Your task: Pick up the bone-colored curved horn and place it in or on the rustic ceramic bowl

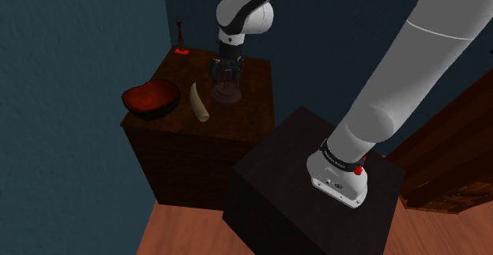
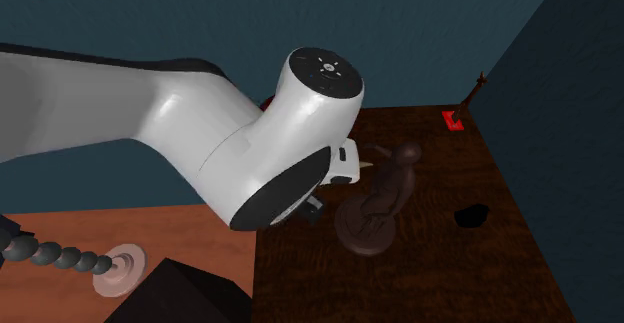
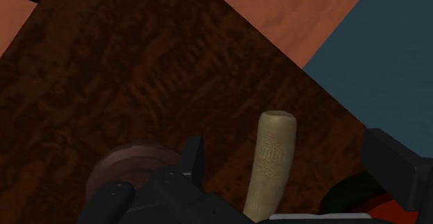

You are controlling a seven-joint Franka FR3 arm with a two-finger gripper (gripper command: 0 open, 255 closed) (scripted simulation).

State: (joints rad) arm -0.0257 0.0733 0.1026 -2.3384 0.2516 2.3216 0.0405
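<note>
**Straddle the horn, mind its neighbours**

Your white arm (image 2: 190, 131) bulks closest to the lens in the second exterior view, reaching out over the dark wooden surface (image 1: 245, 113). In the shoulder view the bowl (image 1: 150, 99), red inside, sits on it toward the left. A dark brown figurine (image 1: 226, 91) stands toward the right. The pale curved horn (image 1: 201, 103) lies flat between them, touching neither.

The claw (image 3: 284, 143) hangs above the horn with its fingers (image 3: 192, 157) well apart, holding nothing. In the wrist view the horn lies between them, across their closing line, which suits a pinch on its sides.

I judge the step in hand to be the descent to grasp. The horn sits a little nearer the finger beside the figurine, so centre first, then come straight down. That finger looks likely to pass close to the figurine's round base, and the other close to the bowl's rim. Lower slowly, and close only once both tips flank the horn.
</note>
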